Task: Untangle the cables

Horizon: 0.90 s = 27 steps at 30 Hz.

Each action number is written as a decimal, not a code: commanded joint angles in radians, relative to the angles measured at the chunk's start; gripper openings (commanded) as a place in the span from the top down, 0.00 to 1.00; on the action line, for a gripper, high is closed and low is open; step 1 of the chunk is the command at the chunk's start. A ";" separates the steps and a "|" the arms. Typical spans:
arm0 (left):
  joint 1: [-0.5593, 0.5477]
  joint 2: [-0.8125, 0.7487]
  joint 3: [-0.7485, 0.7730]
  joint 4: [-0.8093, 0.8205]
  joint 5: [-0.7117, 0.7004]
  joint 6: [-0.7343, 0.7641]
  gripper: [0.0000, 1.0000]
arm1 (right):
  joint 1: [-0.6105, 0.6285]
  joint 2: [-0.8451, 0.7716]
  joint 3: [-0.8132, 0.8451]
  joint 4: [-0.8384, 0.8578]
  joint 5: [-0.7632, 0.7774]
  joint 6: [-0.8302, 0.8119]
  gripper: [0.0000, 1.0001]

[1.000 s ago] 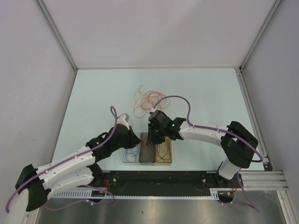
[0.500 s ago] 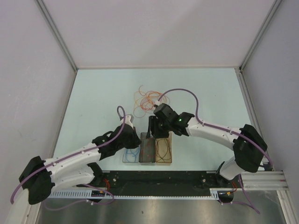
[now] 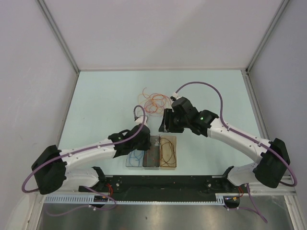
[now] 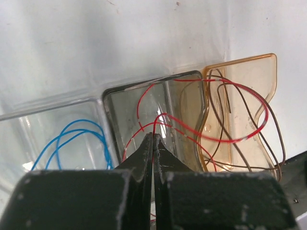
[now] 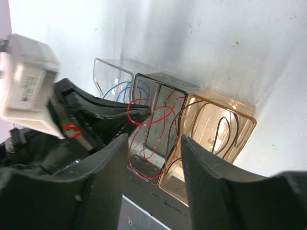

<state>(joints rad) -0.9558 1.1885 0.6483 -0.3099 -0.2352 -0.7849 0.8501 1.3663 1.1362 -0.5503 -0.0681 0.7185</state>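
A loose tangle of orange and red cables (image 3: 153,101) lies on the table behind three small trays. My left gripper (image 3: 145,139) is over the dark tray (image 3: 152,154). In the left wrist view its jaws (image 4: 154,136) are shut on a red cable (image 4: 225,141), which loops across the dark tray (image 4: 144,93) and the amber tray (image 4: 249,67). A dark brown cable (image 4: 280,143) lies in the amber tray. A blue cable (image 4: 72,132) lies in the clear tray (image 4: 48,103). My right gripper (image 3: 167,122) hangs open and empty behind the trays (image 5: 153,139).
The three trays stand side by side near the front edge, just ahead of the black base rail (image 3: 158,184). Grey walls enclose the table on the left, back and right. The left gripper's fingertips (image 5: 144,111) show in the right wrist view, holding the red loop (image 5: 147,176).
My right gripper has moved back and to the right, away from the dark tray. My left gripper has moved slightly to the right, over the dark tray.
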 commanded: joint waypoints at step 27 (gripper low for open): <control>-0.058 0.152 0.221 -0.265 -0.012 -0.008 0.62 | 0.010 0.076 0.033 0.058 -0.001 -0.037 0.58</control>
<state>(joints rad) -1.0039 1.3933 0.8207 -0.5087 -0.2325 -0.7925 0.8562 1.4399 1.1362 -0.5346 -0.0685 0.6949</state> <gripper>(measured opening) 0.367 0.425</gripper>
